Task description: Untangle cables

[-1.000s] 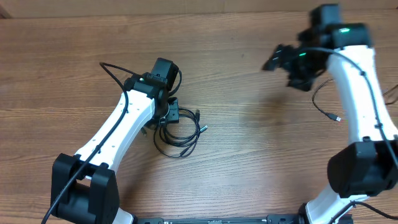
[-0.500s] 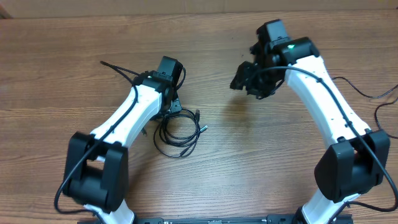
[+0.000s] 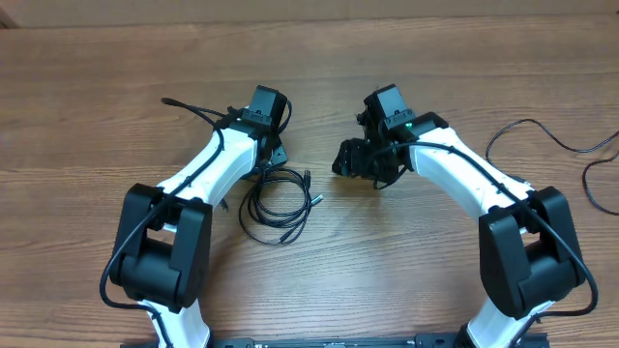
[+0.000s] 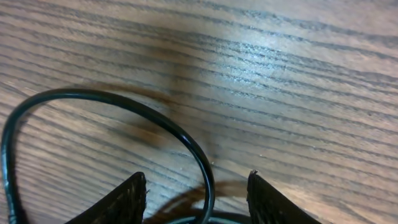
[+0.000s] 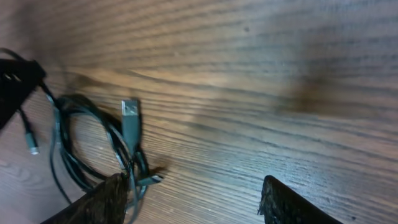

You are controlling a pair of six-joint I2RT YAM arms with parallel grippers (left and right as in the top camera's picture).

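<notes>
Lying on the table (image 3: 87, 68): the cables (image 3: 247, 208) — thin black cords bunched into overlapping loops, flat on the wood.
Left gripper (image 3: 272, 159): right at the far end of the cables, over the top of the loops. In the wrist view its fingers (image 4: 127, 202) stand apart and one strand arches up through the gap, not pinched. The jaws are parted and clamp nothing.
Right gripper (image 3: 346, 159): near the cables on their right side but clear of them, tips turned toward them. The jaws are spread wide over bare wood with nothing between them.
Plug (image 5: 129, 115): a flat USB end poking out of the cables on the side facing the right gripper.
Small connector (image 5: 29, 144): on a strand at the opposite side of the cables from that plug.
Single cord (image 3: 542, 128): a separate thin black line curving over the wood, well apart from the cables and beyond the right arm — its ends cannot be made out.
Arm wire (image 3: 184, 104): a black lead trailing off the left arm, past the far-left side of the cables.
</notes>
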